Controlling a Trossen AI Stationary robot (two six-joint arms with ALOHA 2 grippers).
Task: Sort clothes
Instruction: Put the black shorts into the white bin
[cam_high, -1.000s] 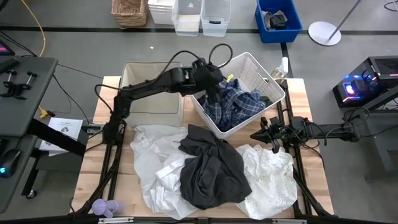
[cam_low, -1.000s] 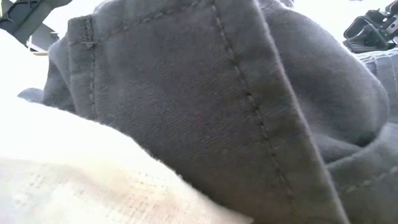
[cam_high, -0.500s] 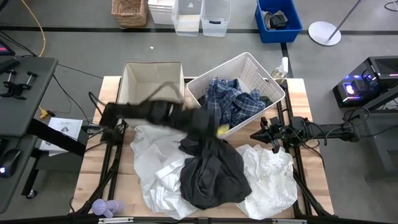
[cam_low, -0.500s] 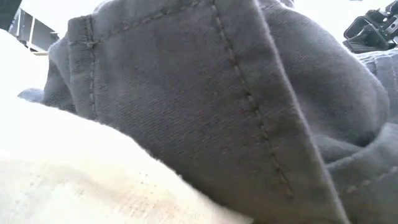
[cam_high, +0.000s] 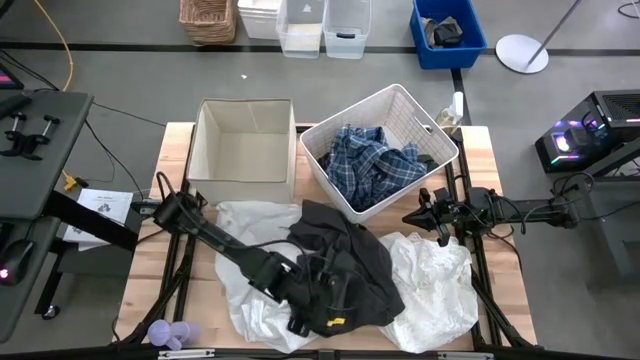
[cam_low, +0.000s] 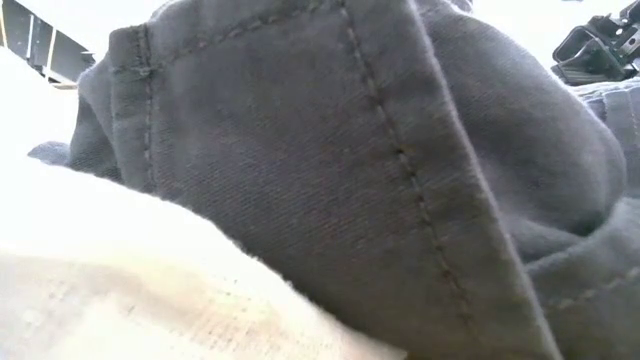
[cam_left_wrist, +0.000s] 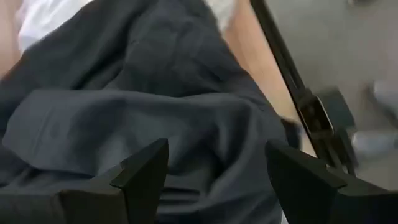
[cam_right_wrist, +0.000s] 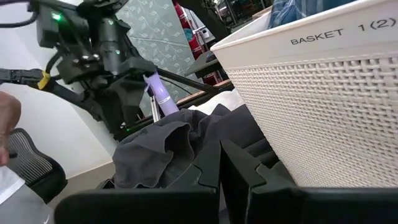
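Sorting is partly done: plaid shirt (cam_high: 372, 168), blue-white check, lies crumpled inside the white plastic basket (cam_high: 437, 128), a dark piece tucked beside it at the right wall. Beige fabric bin (cam_high: 212, 135) holds nothing visible.

Left on the tabletop (cam_high: 168, 228): dark grey garment (cam_high: 338, 262), heavy twill with stitched seams, heaped in soft folds on top of two white garments — one (cam_high: 243, 260) smooth and thin on the left, one (cam_high: 437, 287) crinkly on the right. So by my read three pieces to go.

Left pincer (cam_high: 330, 297) is down over the grey heap's near part; wrist view shows its fingers (cam_left_wrist: 142, 172) spread apart with grey cloth below, nothing clamped.

Right pincer (cam_high: 425, 216) waits at the tabletop's right edge, just beside the basket's woven wall; fingers look drawn together, holding nothing.

Purple plastic item (cam_high: 168, 334) sits at the near left corner.
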